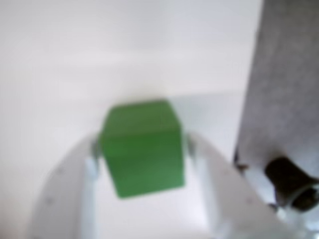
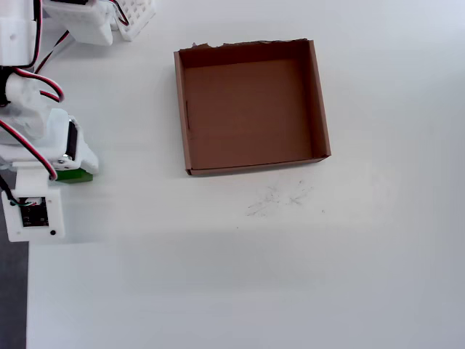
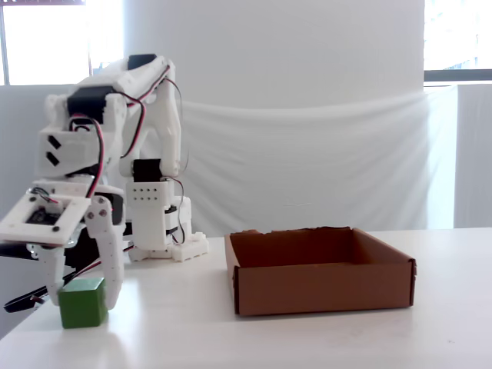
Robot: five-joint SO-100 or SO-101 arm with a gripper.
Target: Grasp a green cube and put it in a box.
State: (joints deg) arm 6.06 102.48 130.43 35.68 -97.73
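Note:
The green cube (image 1: 143,154) fills the middle of the wrist view, held between my gripper's (image 1: 142,144) two white fingers, which touch its left and right faces. In the fixed view the cube (image 3: 82,302) rests on the white table at the left, and the gripper (image 3: 82,298) reaches down with a finger on each side. From overhead only a green sliver of the cube (image 2: 73,175) shows under the arm, near the table's left edge. The box (image 2: 320,102), a brown cardboard tray with a ragged far edge, lies empty well to the right; its front wall (image 3: 323,288) faces the fixed camera.
The arm's base (image 2: 87,22) stands at the overhead view's top left. The table's left edge (image 2: 13,291) runs close beside the gripper, with dark floor beyond. Faint pencil marks (image 2: 280,198) lie below the box. A white cloth hangs behind the table.

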